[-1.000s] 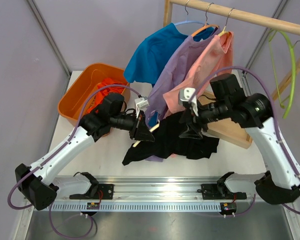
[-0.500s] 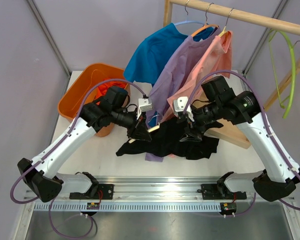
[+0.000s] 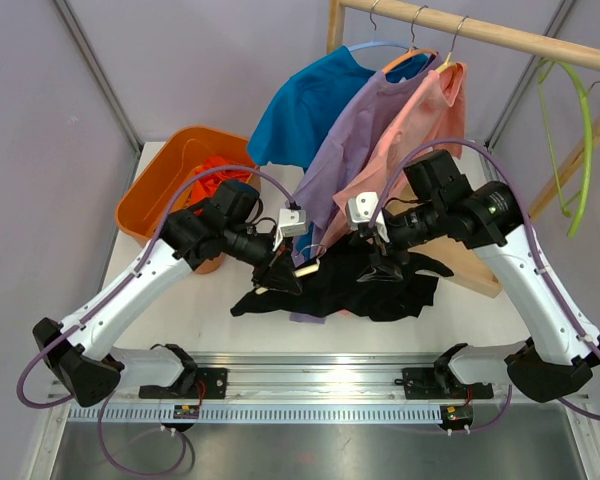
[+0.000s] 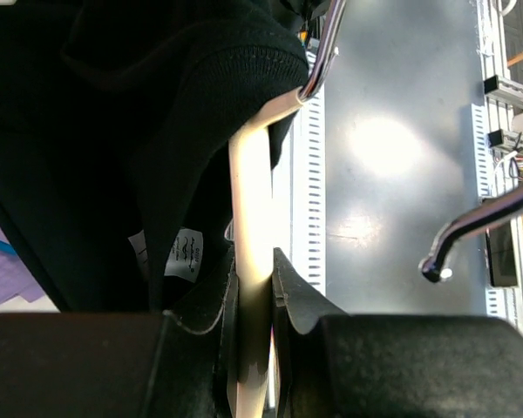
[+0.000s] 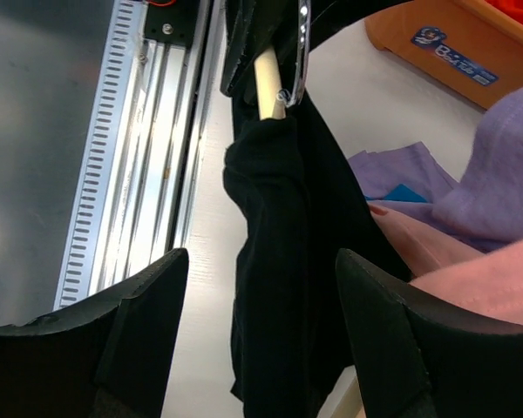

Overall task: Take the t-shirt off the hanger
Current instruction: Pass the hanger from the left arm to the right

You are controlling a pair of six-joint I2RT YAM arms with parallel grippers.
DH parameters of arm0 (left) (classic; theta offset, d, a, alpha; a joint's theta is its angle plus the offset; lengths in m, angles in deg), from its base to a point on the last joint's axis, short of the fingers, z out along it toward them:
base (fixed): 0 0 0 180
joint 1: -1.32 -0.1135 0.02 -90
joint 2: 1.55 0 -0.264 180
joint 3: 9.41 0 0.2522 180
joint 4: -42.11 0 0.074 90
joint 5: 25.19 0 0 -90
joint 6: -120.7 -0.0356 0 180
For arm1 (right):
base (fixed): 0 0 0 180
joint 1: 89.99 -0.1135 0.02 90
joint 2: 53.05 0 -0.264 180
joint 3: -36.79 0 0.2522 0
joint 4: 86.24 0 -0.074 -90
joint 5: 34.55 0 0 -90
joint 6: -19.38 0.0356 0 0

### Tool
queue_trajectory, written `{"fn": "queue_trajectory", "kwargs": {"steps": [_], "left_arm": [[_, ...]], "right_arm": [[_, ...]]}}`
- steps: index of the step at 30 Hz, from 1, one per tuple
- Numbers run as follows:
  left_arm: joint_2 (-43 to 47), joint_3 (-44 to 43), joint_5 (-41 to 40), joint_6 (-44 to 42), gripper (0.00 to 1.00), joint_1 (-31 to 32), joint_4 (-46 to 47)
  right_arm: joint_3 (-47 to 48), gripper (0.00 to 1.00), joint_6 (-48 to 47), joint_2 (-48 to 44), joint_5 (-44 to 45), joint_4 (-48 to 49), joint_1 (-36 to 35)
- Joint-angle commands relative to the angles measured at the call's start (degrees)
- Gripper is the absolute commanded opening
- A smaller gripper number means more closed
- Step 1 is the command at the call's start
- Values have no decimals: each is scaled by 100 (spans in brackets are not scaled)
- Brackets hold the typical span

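Where it drapes the hanger point(image 4: 250, 218), the black t-shirt point(image 3: 380, 295) bunches.

Lilac walls point(image 3: 180, 60) stand beyond the left gripper point(image 3: 280, 277) and right gripper point(image 3: 380, 267); a wooden rail point(image 3: 480, 30) crosses above the right one. A white table point(image 3: 205, 330) lies beneath both; on the near side, a slotted metal track point(image 3: 310, 411) catches glare.

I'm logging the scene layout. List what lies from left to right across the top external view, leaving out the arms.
orange bin → blue shirt → purple shirt → pink shirt → green hanger. The black t-shirt spreads below several of these, so it is left out.
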Motion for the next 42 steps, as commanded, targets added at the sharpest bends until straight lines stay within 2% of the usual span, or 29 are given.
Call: {"fn": "queue_trajectory", "kwargs": {"steps": [1, 4, 8, 11, 12, 18, 19, 21, 22, 27, 28, 29, 30, 31, 32, 33, 36, 37, 39, 40, 42], "left_arm": [[341, -11, 301, 210, 0, 7, 328], [297, -72, 249, 289, 0, 7, 487], [183, -265, 354, 334, 0, 7, 601], [148, -353, 389, 360, 0, 7, 671], [148, -362, 380, 352, 0, 7, 689], [148, -318, 372, 457, 0, 7, 803], [148, -318, 354, 474, 0, 7, 803], [209, -318, 302, 544, 0, 7, 873], [244, -292, 249, 580, 0, 7, 926], [594, -187, -321, 1158, 2, -54, 1399], [683, -143, -784, 1343, 10, -115, 1505], [814, -29, -989, 1449, 30, -160, 1620], [946, 33, -1147, 1763, 45, -204, 1795], [1278, 129, -1480, 1888, 55, -265, 1910], [1473, 226, -1709, 2020, 71, -274, 2033], [1649, 418, -1938, 2256, 78, -274, 2269], [2387, 691, -2869, 2600, 95, -283, 2517], [2511, 727, -3420, 2889, 97, -283, 2500], [2749, 815, -4064, 3320, 99, -283, 2290], [2793, 963, -4624, 3931, 98, -283, 2202], [2828, 1270, -4945, 4776, 98, -283, 1921]], "right_arm": [[-97, 75, -94, 157, -544, -53, -162], [-282, 72, 82, 271, -756, 35, -329], [-388, 67, 363, 341, -572, 298, -426], [-326, 58, 460, 377, -632, 351, -435], [-318, 51, 486, 394, -650, 360, -435], [-405, 33, 706, 473, -616, 492, -522], [-405, 23, 724, 473, -615, 483, -523], [-423, 11, 733, 473, -607, 492, -531], [-423, 0, 768, 465, -589, 492, -523], [-449, 0, 1259, 210, -247, 659, -505], [-467, 0, 1478, 149, -72, 720, -453], [-589, 0, 1593, 0, -36, 860, -400], [-677, 0, 1690, -71, 8, 957, -330], [-774, 0, 1900, -159, 61, 1054, -147], [-966, 0, 1997, -238, 87, 1255, -49], [-1064, 0, 2077, -404, 114, 1335, 30], [-1442, 0, 2437, -677, 167, 1721, 277], [-1521, 0, 2621, -730, 184, 1809, 347], [-1671, 0, 2824, -818, 237, 2056, 479], [-1715, 0, 2999, -845, 289, 2143, 505], [-1820, 0, 3132, -871, 360, 2311, 532]]}}
